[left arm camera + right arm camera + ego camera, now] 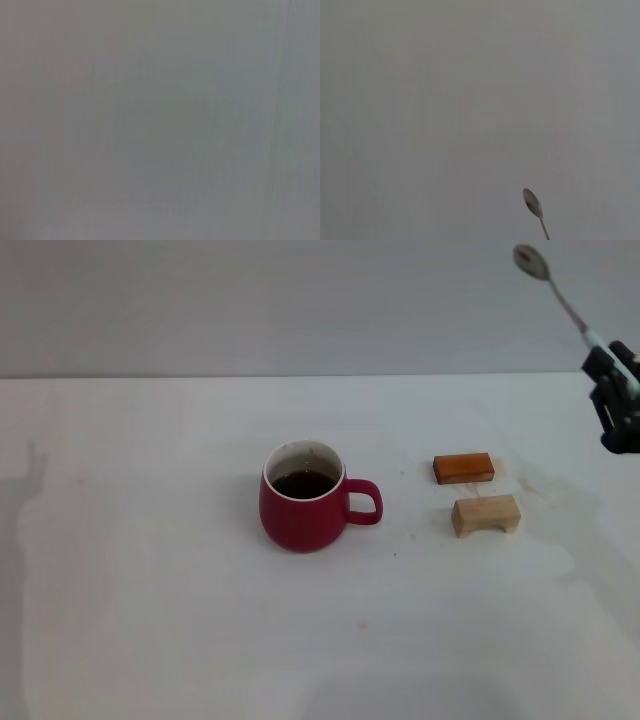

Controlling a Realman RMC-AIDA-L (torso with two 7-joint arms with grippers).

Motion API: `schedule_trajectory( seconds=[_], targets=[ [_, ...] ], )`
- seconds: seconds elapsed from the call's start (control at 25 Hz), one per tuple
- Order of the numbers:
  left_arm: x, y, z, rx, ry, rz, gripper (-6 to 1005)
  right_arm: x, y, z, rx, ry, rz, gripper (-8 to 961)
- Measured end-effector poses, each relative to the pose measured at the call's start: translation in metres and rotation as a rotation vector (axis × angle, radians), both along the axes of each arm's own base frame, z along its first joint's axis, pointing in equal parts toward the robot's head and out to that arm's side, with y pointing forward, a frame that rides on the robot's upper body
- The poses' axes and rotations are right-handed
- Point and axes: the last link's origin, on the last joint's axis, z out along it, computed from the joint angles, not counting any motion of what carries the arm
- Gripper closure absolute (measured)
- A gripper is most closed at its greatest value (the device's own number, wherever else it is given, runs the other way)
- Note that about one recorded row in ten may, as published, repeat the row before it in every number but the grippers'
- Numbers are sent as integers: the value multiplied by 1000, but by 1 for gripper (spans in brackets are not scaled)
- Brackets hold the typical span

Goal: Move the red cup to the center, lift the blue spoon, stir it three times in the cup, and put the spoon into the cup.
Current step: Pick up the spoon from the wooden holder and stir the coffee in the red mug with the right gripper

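The red cup (304, 502) stands upright near the middle of the white table, its handle pointing right and dark liquid inside. My right gripper (616, 392) is high at the far right edge of the head view, shut on the pale blue handle of the blue spoon (553, 288). The spoon sticks up and to the left, with its metal bowl raised against the grey wall, well above and to the right of the cup. The spoon's bowl also shows in the right wrist view (532, 202). My left gripper is out of view.
An orange-brown block (463, 468) and a pale wooden block (485, 514) lie to the right of the cup. The white table (150, 590) stretches left and toward me. The left wrist view shows only a plain grey surface.
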Motion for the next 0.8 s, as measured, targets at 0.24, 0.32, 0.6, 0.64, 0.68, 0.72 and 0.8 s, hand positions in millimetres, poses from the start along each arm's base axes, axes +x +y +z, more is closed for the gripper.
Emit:
schedule_trajectory(
  seconds=[0.24, 0.32, 0.6, 0.64, 0.68, 0.72, 0.8],
  targets=[
    [1, 1, 1, 4, -2, -1, 138, -25, 18, 3, -77, -105, -73, 818],
    [1, 2, 1, 4, -2, -2, 138, -28, 21, 3, -90, -134, -90, 818],
    [3, 5, 2, 12, -6, -6, 138, -61, 35, 9, -122, -293, -140, 818],
    [4, 5, 2, 12, -6, -7, 138, -66, 37, 10, -122, -313, -142, 818],
    [4, 6, 2, 12, -6, -9, 138, -74, 41, 12, -130, -364, -155, 818],
    [5, 6, 2, 12, -6, -10, 138, -74, 41, 12, -130, -364, -155, 818],
    [6, 8, 2, 12, -6, -13, 138, -82, 45, 13, -142, -405, -163, 818]
  ],
)
